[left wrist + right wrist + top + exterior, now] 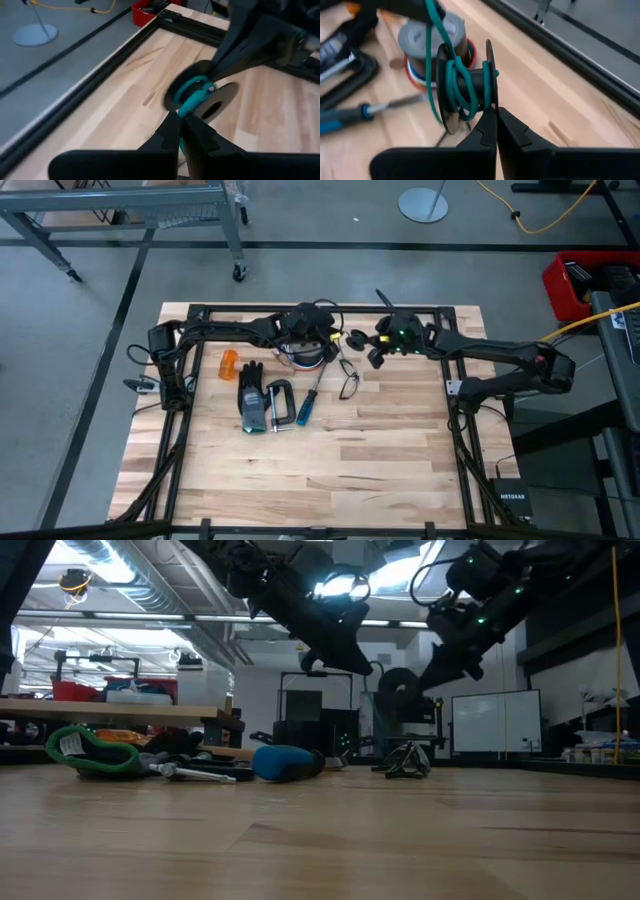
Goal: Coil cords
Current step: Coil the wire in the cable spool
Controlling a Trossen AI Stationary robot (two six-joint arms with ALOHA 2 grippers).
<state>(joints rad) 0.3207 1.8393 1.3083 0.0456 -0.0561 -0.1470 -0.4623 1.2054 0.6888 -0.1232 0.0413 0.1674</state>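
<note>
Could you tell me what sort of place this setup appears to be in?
Probably a workshop or robotics lab. A wooden worktable holds hand tools: a blue-handled screwdriver, a clamp and a work glove. Beyond it lie a bare concrete floor, a wheeled metal cart and exposed ceiling ducts.

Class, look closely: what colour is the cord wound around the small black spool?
Teal-green. The cord on the spool shows best in the right wrist view.
</note>
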